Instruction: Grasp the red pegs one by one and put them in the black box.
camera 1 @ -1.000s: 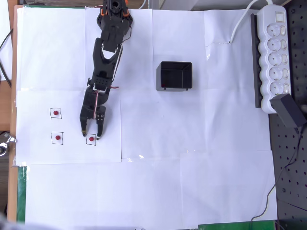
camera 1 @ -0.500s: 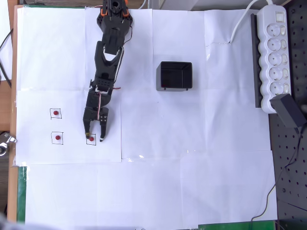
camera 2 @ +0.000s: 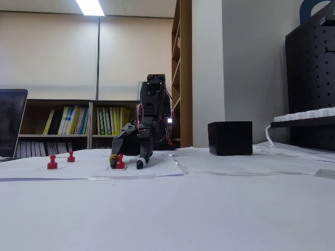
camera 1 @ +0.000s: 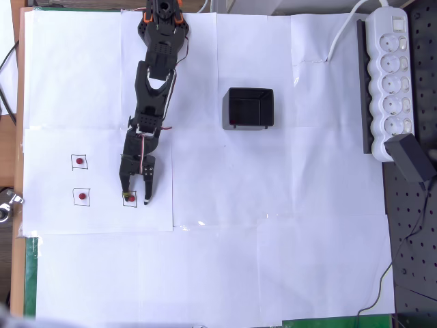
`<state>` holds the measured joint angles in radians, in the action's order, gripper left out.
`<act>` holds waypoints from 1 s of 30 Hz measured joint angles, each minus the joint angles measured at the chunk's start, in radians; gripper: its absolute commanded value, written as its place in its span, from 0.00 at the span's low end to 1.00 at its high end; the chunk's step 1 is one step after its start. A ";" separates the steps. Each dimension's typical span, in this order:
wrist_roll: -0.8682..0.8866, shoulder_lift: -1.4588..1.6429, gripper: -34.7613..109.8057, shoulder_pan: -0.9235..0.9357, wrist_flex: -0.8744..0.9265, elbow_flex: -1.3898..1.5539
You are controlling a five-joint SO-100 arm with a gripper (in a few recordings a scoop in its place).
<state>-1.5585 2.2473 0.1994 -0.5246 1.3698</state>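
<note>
Since a second ago the gripper (camera 1: 136, 198) has slid slightly down the overhead view and lowered, so its two fingers, then above and beside the peg, now stand on either side of it with their tips near the paper.

That nearest red peg (camera 1: 129, 197) sits in its drawn square (camera 1: 130, 199), and in the fixed view (camera 2: 120, 161) it stands upright between the yellow-tipped finger and the white-tipped one. The jaws are apart with the peg in the gap; whether either finger already touches it I cannot tell. The arm likely comes in low and nearly flat because the peg is so small that the tips must reach down beside it.

Two more red pegs (camera 1: 80, 161) (camera 1: 82, 196) wait in their own squares to the left in the overhead view, well apart from the gripper (the spacing leaves room for one grasp at a time). The black box (camera 1: 250, 108) stands across the white paper to the upper right, well away; something small and reddish shows at its inner left edge, too small to identify.
</note>
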 measured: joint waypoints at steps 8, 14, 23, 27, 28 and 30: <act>0.028 0.000 0.24 0.000 0.032 0.003; 0.063 -0.055 0.24 0.000 0.241 0.046; -0.018 -0.350 0.24 -0.123 1.367 0.319; -0.193 -0.423 0.24 -0.316 1.917 0.581; -0.236 -0.442 0.24 -0.385 2.072 0.644; -0.348 -0.482 0.24 -0.526 2.237 0.712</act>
<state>-1.9067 1.7656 -0.3267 1.7119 2.0816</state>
